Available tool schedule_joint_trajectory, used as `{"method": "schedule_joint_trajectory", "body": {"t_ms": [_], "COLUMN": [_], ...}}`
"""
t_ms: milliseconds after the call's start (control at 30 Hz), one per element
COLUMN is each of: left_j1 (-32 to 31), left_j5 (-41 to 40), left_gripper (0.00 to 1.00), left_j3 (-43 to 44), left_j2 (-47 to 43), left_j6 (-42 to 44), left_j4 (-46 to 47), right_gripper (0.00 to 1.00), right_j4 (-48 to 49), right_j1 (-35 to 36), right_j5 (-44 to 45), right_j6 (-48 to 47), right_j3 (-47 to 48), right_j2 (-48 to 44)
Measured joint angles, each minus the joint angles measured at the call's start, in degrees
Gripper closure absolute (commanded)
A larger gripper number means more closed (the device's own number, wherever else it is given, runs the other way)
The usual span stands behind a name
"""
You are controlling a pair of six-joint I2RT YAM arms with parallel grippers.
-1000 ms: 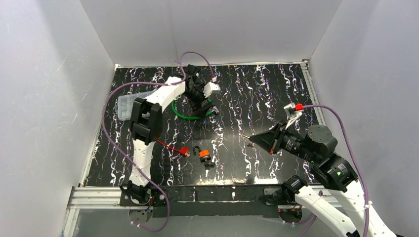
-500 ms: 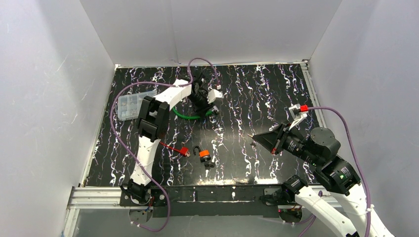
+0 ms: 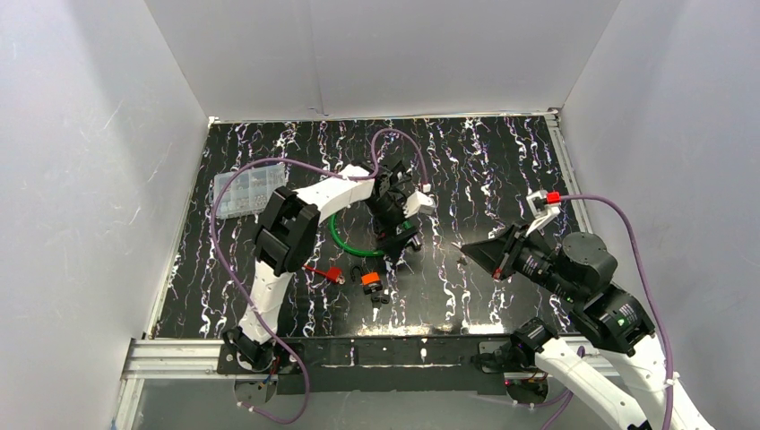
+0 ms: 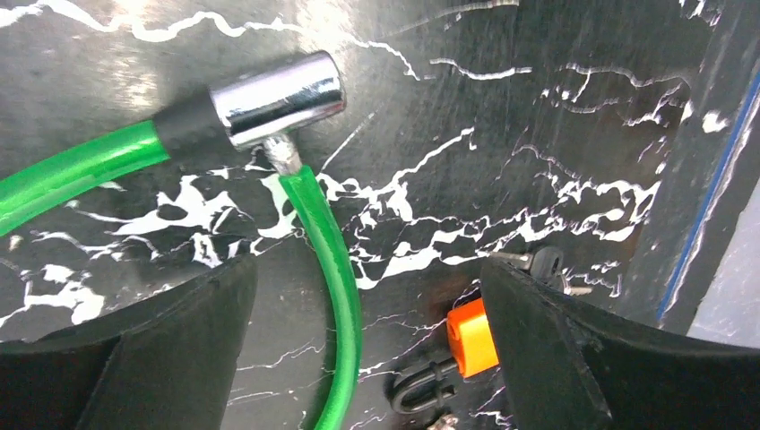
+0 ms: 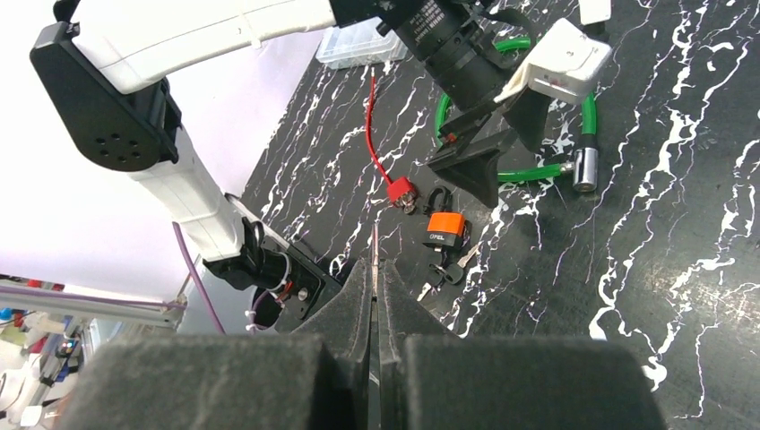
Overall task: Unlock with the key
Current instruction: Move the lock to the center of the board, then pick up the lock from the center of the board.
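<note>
Table: black top, glossy, white marbled veining.

Far left: clear compartment box, flat on the top, well apart from the rest.

Centre: green cable lock, cable in a loop. Its chrome barrel lies on its side, with one cable end plugged into the barrel's flank.

Toward the arm bases: orange padlock, lying flat, dark shackle. Keys just beside it.

Left of the padlock: red cord ending in a red tag, near the shackle but apart from it.
</note>
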Motion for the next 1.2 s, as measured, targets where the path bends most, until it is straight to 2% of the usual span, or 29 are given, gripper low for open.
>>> {"method": "schedule_joint_trajectory", "body": {"t_ms": [167,267,400,567,700,867,933,1067,1200], "left_j1": [2.07,4.51,6.47,5.56,4.76,4.67,4.63,4.34,3.62], "left_j5": [0.16,0.64,0.9,0.56,0.14,0.11,0.04,-0.25,-0.99], "left_gripper": [0.02,0.02,0.02,0.02,0.02,0.04,0.08,0.34,0.38], "left_j3": [8.82,14.01,10.84,4.79,4.92,7.51,9.62,13.59,14.39], "left_j2": [0.1,-0.3,-1.71,-0.78,2.29,6.1,7.15,9.38,9.91], "left_j6": [1.92,7.11,17.54,30.15,36.63,43.0,46.01,50.08,53.02], "left_j4": [-4.62,-3.96,-0.08,4.49,8.65,9.22,6.84,2.44,-0.39], "right_gripper": [0.99,0.99,0.99,0.99,0.99,0.99,0.99,0.99,0.99], "right_j4": [-1.1,-1.53,-2.59,-4.0,-4.25,-4.25,-4.25,-4.25,-4.28], "right_j1": [0.0,0.0,0.0,0.0,0.0,0.0,0.0,0.0,-0.01], "right_j5": [1.27,2.22,3.31,4.31,4.56,4.74,4.86,5.13,5.4], "right_j6": [0.05,0.18,0.44,0.85,1.45,1.76,1.77,1.97,2.23], "right_j3": [0.0,0.01,0.24,0.39,0.39,0.37,0.37,0.37,0.37], "right_j2": [-1.47,-3.08,-5.12,-5.41,-5.43,-5.43,-5.43,-5.43,-5.4]}}
